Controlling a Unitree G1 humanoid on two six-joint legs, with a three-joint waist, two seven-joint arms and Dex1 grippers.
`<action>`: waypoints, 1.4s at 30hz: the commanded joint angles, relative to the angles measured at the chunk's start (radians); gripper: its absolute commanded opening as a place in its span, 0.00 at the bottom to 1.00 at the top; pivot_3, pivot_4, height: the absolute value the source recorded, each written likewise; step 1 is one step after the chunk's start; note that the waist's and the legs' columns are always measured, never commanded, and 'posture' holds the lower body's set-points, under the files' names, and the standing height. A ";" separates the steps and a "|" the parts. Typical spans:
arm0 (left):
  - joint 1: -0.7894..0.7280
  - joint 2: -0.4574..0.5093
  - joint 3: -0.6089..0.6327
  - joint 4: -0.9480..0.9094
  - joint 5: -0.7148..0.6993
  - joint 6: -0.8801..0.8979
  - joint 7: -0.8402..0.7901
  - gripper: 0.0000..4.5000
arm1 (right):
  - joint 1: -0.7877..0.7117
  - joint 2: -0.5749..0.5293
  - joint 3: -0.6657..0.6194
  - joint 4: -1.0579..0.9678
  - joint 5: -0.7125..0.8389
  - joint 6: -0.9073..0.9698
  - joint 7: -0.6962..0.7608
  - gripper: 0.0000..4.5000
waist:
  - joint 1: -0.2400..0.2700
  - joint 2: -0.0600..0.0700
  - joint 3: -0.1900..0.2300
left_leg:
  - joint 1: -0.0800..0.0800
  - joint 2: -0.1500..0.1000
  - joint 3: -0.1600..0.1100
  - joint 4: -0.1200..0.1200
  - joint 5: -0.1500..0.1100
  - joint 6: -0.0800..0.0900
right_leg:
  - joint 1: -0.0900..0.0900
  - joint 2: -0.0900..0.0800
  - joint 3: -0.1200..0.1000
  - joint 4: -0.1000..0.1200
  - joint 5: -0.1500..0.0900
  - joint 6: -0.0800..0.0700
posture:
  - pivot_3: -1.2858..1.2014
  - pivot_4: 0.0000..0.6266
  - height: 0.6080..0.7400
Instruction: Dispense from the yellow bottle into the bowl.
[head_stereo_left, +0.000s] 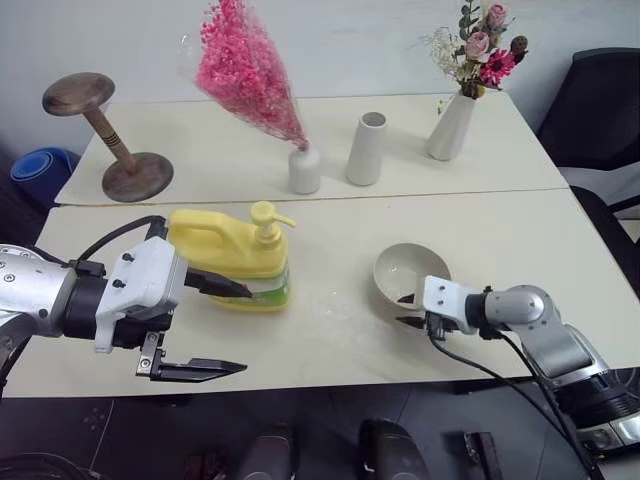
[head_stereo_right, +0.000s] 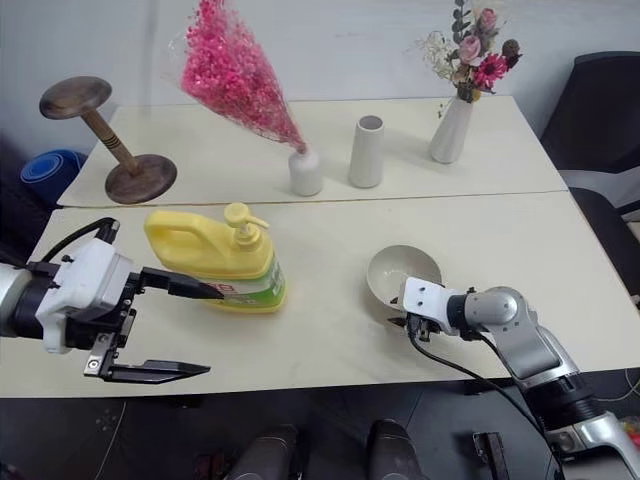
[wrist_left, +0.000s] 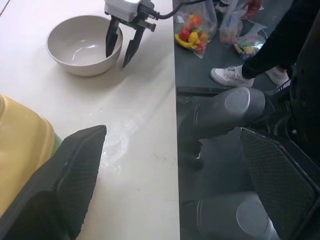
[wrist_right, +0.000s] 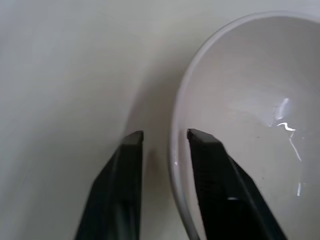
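Yellow bottle upright on table, left of centre, pump spout pointing right. Bowl on same table, well to right of bottle, set well back from front edge. Left tool wide open, hovering at bottle's near-left side; upper finger just in front of label, lower finger out past table front edge. Right tool straddles bowl's near rim: one finger inside, one outside, narrow gap between, rim between them; firm grip not certain.

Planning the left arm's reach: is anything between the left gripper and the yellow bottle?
Nothing visible. The left gripper hangs open right beside the yellow bottle, its upper finger already at the bottle's side, with bare table around.
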 joint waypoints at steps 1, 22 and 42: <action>-0.016 -0.008 0.022 0.003 -0.009 0.007 0.006 1.00 | -0.009 0.003 -0.007 -0.007 0.017 -0.035 0.027 0.00 | 0.000 -0.001 0.000 | 0.000 0.000 0.000 0.000 0.000 0.000 | 0.000 0.000 0.000 0.001 0.000 0.000 | 0.52 0.24 1.00; -0.547 0.049 -0.092 0.467 -0.058 0.053 -0.035 0.40 | -0.605 0.083 0.107 -0.097 0.158 0.176 0.384 0.00 | -0.003 -0.010 0.006 | -0.003 -0.001 0.002 0.002 0.000 0.000 | -0.006 0.001 0.003 0.005 0.000 0.000 | 0.52 0.24 1.00; -0.682 -0.173 -0.342 0.433 0.266 -0.076 -0.037 0.00 | -0.734 0.087 0.114 -0.099 0.242 0.169 0.553 0.00 | -0.027 -0.013 0.007 | -0.022 -0.001 0.001 0.016 -0.001 0.001 | -0.022 0.001 0.003 0.014 0.001 0.003 | 0.52 0.24 1.00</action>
